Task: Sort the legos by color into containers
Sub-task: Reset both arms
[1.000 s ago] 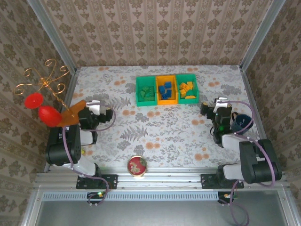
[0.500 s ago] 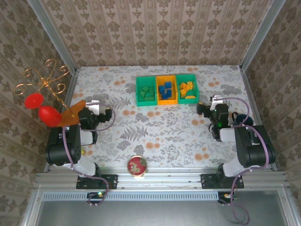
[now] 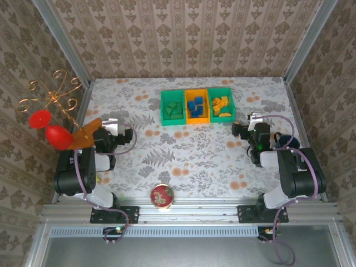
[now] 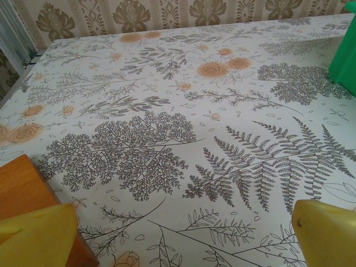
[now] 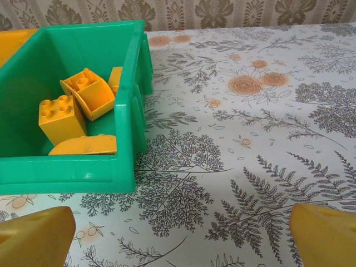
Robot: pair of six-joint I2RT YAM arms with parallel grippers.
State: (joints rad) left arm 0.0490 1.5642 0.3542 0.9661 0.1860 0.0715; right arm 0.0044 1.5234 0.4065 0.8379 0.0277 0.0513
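Three bins stand in a row at the back middle of the table. The left green bin (image 3: pixel 173 107) holds green legos (image 3: pixel 176 111), the orange bin (image 3: pixel 197 118) holds blue legos (image 3: pixel 195 105), and the right green bin (image 3: pixel 221 117) (image 5: pixel 83 172) holds orange-yellow legos (image 3: pixel 220 104) (image 5: pixel 58 118). My left gripper (image 3: pixel 131 135) (image 4: pixel 181 239) is open over bare tablecloth, well left of the bins. My right gripper (image 3: pixel 235 129) (image 5: pixel 181 239) is open just right of and in front of the right green bin, with nothing between its fingers (image 5: pixel 325 233).
A round red-lidded tin (image 3: pixel 162 196) sits at the near edge. A gold wire stand with red balls (image 3: pixel 49 130) and a flat orange sheet (image 3: pixel 86 133) (image 4: pixel 16 189) are beside the left arm. A dark cup (image 3: pixel 286 143) stands by the right arm.
The right gripper has shifted slightly left toward the right green bin. The left arm has not moved.
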